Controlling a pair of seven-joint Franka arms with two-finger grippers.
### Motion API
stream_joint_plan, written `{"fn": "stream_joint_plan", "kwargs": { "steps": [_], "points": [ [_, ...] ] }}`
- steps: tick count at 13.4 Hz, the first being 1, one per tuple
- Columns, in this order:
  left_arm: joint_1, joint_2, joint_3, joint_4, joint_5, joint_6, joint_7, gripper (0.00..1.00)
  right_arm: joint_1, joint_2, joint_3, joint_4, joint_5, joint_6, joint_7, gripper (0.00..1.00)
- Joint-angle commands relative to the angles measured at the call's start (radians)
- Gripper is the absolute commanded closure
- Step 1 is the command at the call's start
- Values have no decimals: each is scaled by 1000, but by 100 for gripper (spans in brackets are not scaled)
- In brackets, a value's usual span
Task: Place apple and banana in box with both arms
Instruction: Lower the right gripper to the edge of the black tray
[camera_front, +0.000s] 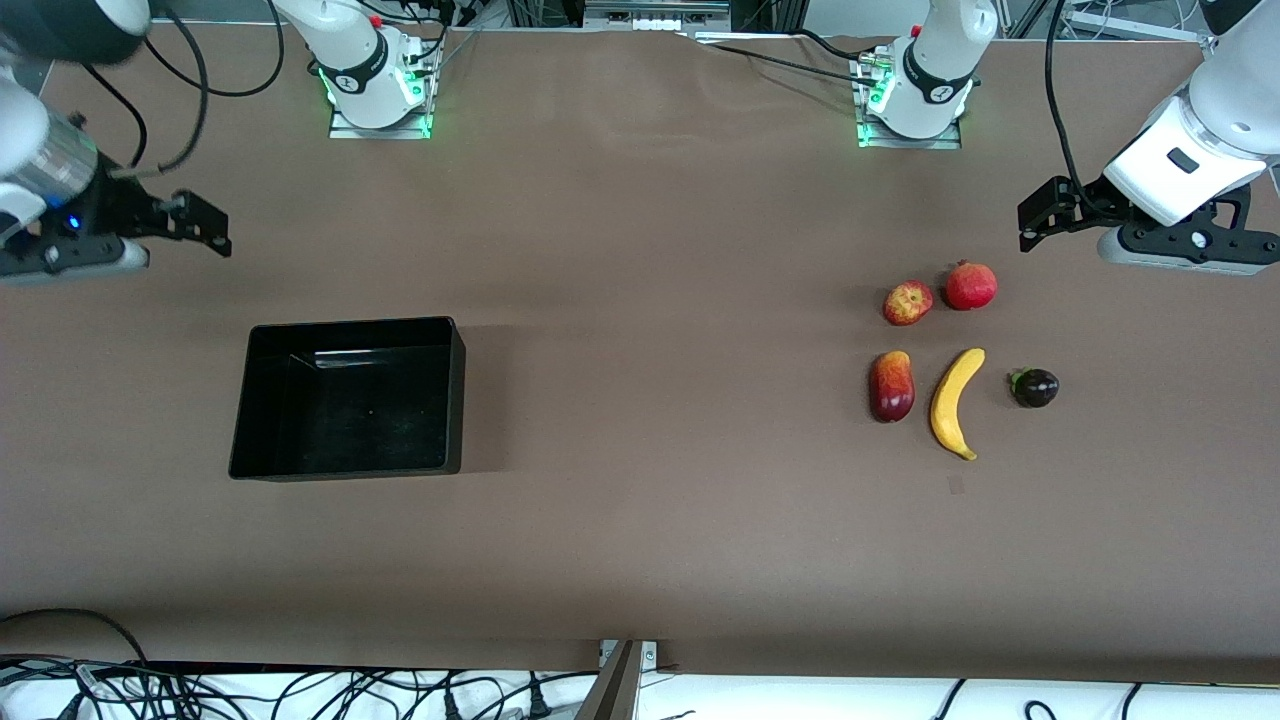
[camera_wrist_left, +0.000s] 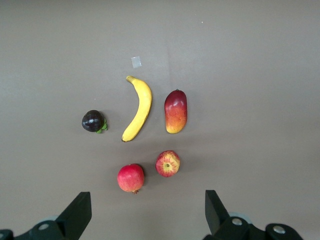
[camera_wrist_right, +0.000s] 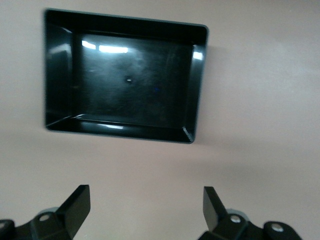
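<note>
Front view: nothing is picked yet, so the step in hand looks like the first reach. The box (camera_front: 350, 397) sits empty toward the right arm's end; the apple (camera_front: 908, 302) and banana (camera_front: 956, 402) lie among other fruit toward the left arm's end. The left gripper (camera_front: 1035, 220) hangs over bare table near the fruit; the right gripper (camera_front: 205, 225) waits near the box.

Left wrist view: fingers (camera_wrist_left: 75, 216) spread wide, holding nothing; next it should probably descend on the apple (camera_wrist_left: 168, 163) or banana (camera_wrist_left: 138, 108).

Right wrist view: fingers (camera_wrist_right: 75, 207) spread too; the box (camera_wrist_right: 200, 65) holds nothing.
</note>
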Motion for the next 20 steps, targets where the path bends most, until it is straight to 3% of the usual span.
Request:
{"fn": "stream_joint_plan", "kwargs": {
  "steps": [1, 5, 8, 10, 14, 18, 20],
  "points": [
    [-2, 3, 2, 12, -5, 2, 11, 0, -5, 137, -55, -25, -52, 135, -50, 0],
    [-2, 3, 2, 12, -5, 2, 11, 0, -14, 274, -155, -158, -44, 435, -92, 0],
    [-2, 3, 2, 12, -5, 2, 11, 0, -63, 296, -160, -310, -36, 613, -106, 0],
    [-1, 3, 2, 11, -5, 2, 11, 0, -75, 325, -158, -349, -35, 698, -106, 1],
    [-1, 3, 2, 11, -5, 2, 11, 0, -76, 333, -152, -338, 0, 694, -107, 3],
    [-1, 3, 3, 12, -5, 2, 14, 0, -76, 256, -135, -233, 16, 450, -107, 2],
    [-1, 3, 3, 12, -5, 2, 16, 0, -74, 261, -120, -182, 66, 406, -109, 2]
  ]
}}
